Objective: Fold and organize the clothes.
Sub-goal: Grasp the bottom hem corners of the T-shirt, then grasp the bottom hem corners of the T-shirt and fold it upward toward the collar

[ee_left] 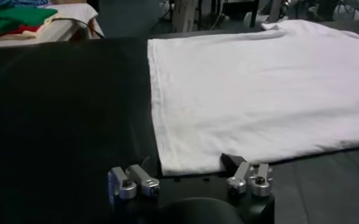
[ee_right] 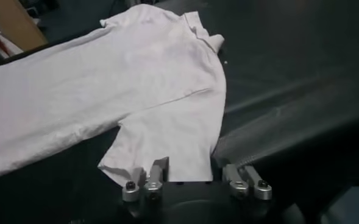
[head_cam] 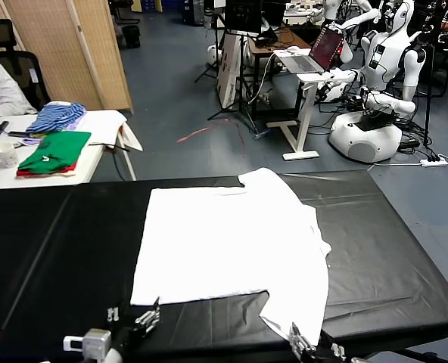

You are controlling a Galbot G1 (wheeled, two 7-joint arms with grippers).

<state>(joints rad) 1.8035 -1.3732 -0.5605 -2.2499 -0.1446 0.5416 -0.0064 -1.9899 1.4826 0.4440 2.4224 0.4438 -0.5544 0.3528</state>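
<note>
My left gripper (ee_left: pixel 191 182) and right gripper (ee_right: pixel 194 181) are closing on the T-shirt (head_cam: pixel 231 242) near edge on the worktop (head_cam: pixel 57 249); no fold made yet.

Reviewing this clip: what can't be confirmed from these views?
- T-shirt's underside: lying against the black table, so any print is hidden.
</note>
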